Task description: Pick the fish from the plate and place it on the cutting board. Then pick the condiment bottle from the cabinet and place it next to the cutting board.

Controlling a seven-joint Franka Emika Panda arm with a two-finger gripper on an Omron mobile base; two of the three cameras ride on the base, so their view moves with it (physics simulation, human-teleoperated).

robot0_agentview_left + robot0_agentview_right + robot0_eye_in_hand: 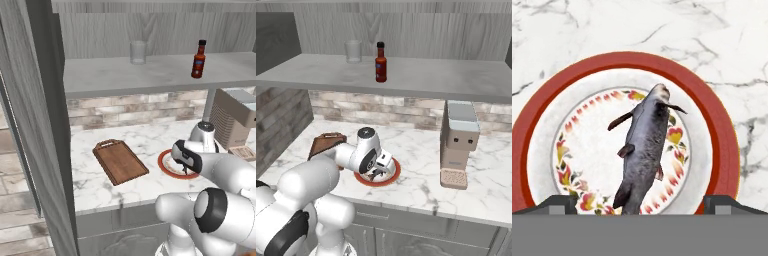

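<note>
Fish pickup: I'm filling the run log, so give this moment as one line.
stage: pre-grasp | gripper: open over fish | fish: on plate | cutting board: bare

Plate [167,169] half hidden behind the arm, cutting board [326,144] mostly behind it, fish's tail [623,200] cut off.

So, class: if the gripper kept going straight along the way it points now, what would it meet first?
Most likely the fish, lying on the plate between the open gripper tips; how far above it the gripper hangs is unclear.
</note>
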